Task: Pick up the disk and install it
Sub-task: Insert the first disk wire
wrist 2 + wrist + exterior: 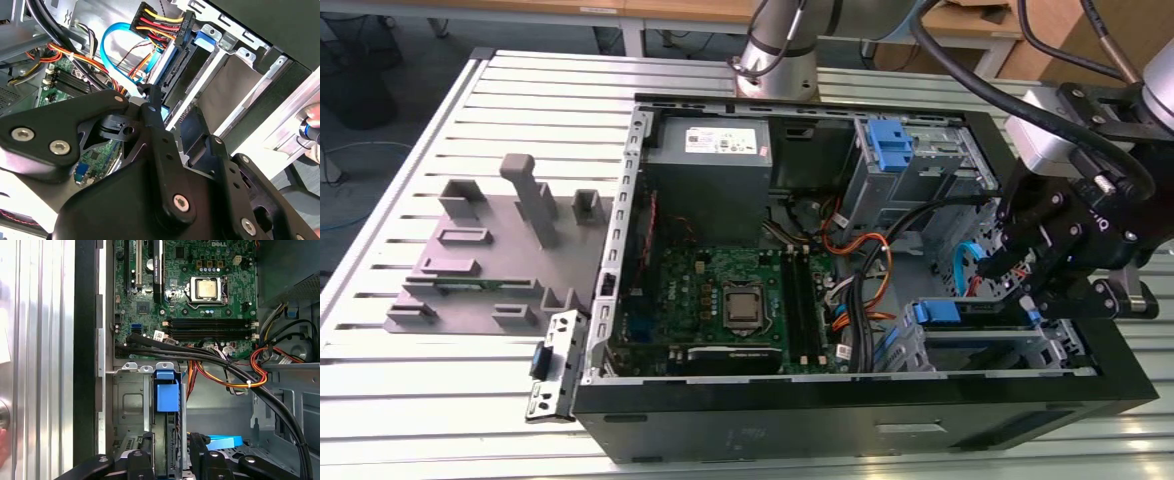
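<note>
**1. Claw.** The claw hangs directly over the drive cage, astride the upper edge of the disk. Whether it is clamped on the disk or released cannot be told.

**2. Disk and progress.** The disk stands on edge inside the drive cage, with its blue bracket end toward the motherboard.
- Judgement: pick-up is done and insertion is well advanced. Full seating cannot be confirmed.
- In the second wrist view the disk's connector end looks bare. The power plug and the blue data cable lie close beside it, so cabling appears to be left, if the task covers it.

**3. Clearances at the drive cage.**
- Sheet-metal cage walls flank the disk closely on both faces. Open room is judged to lie upward out of the cage only.
- The black case wall runs just beside the cage on one side.

**4. Beyond the drive cage.**
- A black cable bundle crosses just past the cage's motherboard-side edge, with orange and red wires looped beside it. This is a snag hazard for sideways travel.
- Farther from the cage lie the motherboard, then the power supply.
- Outside the case, well apart from the cage, a grey fixture tray rests on the table.
</note>
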Robot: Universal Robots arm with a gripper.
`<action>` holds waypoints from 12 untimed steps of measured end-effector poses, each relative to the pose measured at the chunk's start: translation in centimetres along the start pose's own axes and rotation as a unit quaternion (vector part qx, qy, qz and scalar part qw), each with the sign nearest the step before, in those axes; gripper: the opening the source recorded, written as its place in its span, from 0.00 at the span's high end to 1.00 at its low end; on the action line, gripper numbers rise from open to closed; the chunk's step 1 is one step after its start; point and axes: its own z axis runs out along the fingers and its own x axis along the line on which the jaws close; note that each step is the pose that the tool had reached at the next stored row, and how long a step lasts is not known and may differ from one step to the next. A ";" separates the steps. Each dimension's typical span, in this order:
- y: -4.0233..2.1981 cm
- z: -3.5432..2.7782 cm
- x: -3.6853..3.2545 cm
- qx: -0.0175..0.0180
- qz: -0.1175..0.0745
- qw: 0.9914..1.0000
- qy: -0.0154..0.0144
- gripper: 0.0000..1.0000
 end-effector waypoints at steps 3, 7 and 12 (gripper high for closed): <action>0.00 0.00 0.00 0.000 0.000 1.000 0.000 0.57; 0.00 0.00 -0.01 0.000 0.000 1.000 0.000 0.57; 0.04 -0.71 -0.04 0.000 0.000 1.000 0.000 0.57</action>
